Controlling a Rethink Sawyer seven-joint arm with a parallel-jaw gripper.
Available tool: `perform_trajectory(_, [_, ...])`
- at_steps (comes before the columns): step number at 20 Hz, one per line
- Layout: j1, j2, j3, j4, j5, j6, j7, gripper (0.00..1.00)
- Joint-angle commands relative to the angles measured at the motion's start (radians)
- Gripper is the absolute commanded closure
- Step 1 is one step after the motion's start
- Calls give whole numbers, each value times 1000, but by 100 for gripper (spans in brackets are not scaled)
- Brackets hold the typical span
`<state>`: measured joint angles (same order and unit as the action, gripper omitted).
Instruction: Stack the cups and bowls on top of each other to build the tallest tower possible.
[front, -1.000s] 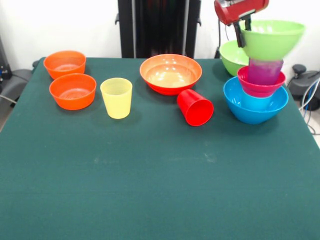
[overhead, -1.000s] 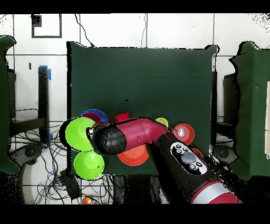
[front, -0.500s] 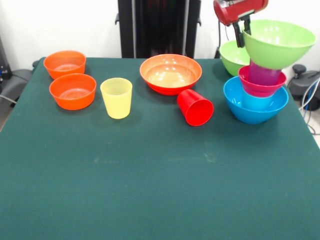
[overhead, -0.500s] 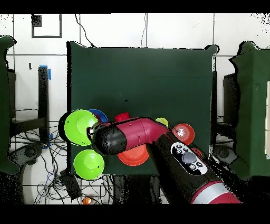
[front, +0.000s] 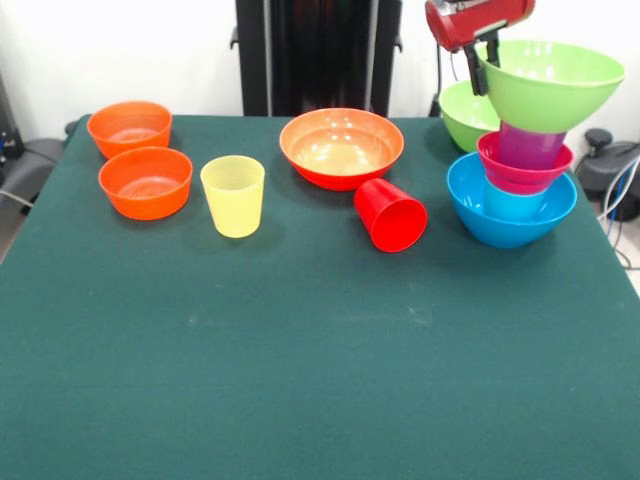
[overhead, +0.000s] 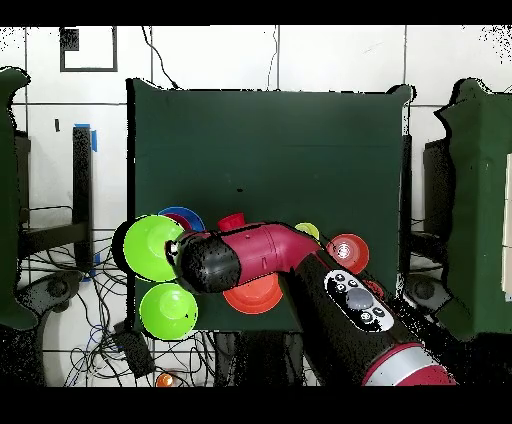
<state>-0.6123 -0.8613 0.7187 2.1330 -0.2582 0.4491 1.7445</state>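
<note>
Your gripper (front: 487, 62) pinches the rim of the green bowl (front: 550, 84), holding it on the purple cup (front: 531, 146) atop the tower of pink bowl (front: 518, 174) and blue bowl (front: 510, 212), probably to steady it before release.

Table (front: 300, 380), front view, positions taken from the wide bowl (front: 341, 147).

- Upright cup (front: 233, 195): placed left of it and nearer the camera.
- Two small bowls: set further left, the far small bowl (front: 129, 127) behind the near small bowl (front: 146, 181).
- Tipped cup (front: 391, 215): laid just right and in front.
- Stack, well to the right: base bowl (front: 500, 228), lower cup (front: 505, 205) in it, nested small bowl (front: 515, 178), upper cup (front: 530, 148), top bowl (front: 550, 85), its left rim clasped by the gripper (front: 487, 65).
- Spare large bowl (front: 465, 112): stood behind the stack.
</note>
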Motion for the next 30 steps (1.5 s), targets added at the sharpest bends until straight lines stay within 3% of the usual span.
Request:
perform_trajectory(1, [10,15,-49,-40,-1,93,47,100])
perform_trajectory(10, [-22,13,-49,-44,-32,125,-5,100])
perform_trajectory(30, [-24,10,-29,-28,-14,108,16,100])
